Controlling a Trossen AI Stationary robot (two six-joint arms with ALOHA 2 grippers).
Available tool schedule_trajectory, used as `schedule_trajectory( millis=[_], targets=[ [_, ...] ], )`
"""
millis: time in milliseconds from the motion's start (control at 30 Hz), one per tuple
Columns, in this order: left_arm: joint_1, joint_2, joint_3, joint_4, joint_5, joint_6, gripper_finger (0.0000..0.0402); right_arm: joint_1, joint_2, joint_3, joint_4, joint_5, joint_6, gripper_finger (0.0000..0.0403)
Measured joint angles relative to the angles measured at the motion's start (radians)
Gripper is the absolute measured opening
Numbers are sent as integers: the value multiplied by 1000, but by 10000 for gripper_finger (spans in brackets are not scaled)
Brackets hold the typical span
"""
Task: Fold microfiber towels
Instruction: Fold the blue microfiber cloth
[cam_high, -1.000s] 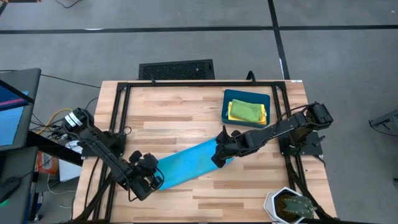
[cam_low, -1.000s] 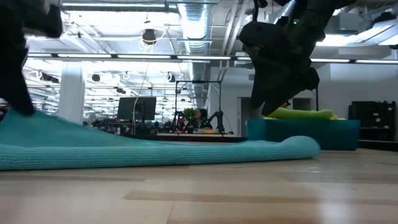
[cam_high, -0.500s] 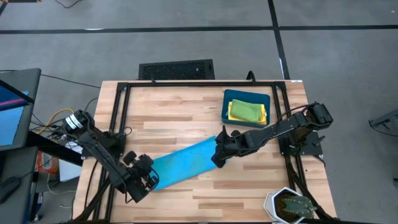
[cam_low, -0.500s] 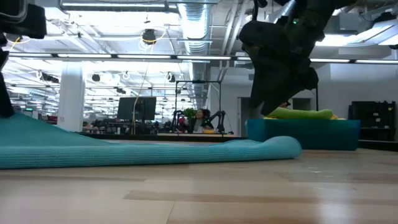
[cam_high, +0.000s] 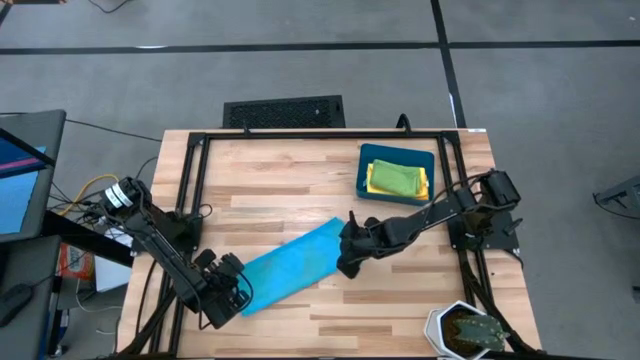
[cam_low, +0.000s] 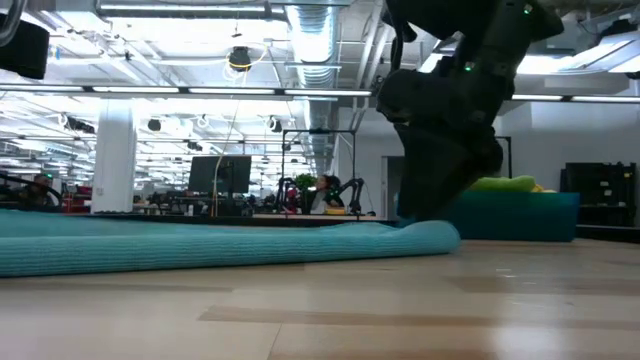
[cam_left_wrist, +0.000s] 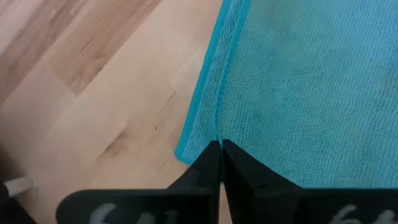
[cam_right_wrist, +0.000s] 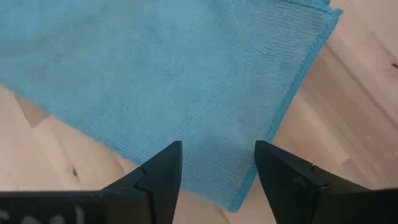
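Stretching across the middle of the butcher-block table (cam_high: 290, 190), one light blue microfiber towel (cam_high: 290, 267) lies flat at a slant, folded into a long strip. The tabletop is pale wood planks edged by a black metal frame (cam_high: 195, 150), standing on a grey floor with a dark vent grate (cam_high: 284, 111) behind it. Beyond the table, the low view shows an open workspace with ceiling pipes, strip lights and distant monitors.

Two arms are at work. The left gripper (cam_left_wrist: 220, 149) sits at the towel's near-left end, its fingers pressed together on the hemmed edge. The right gripper (cam_right_wrist: 217, 163) hangs over the towel's far end with fingers spread, holding nothing.

One dark teal bin (cam_high: 397, 172) stands at the back right, holding one green towel (cam_high: 396, 177) on one yellow towel (cam_high: 424, 189).
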Motion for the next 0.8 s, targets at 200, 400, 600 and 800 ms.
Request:
schedule_trajectory(
  millis=[200,400,600,800],
  targets=[
    [-9,0,-7,3,9,0,0,-1,0,0,-11,12,-17,223],
    [-8,0,-7,-4,51,21,5,-16,18,-1,-9,3,-46,206],
    [-6,0,-6,-18,133,-17,54,-16,29,0,9,-2,-46,195],
    [-6,0,29,-49,168,-38,126,-16,0,1,49,20,-70,196]
  ],
)
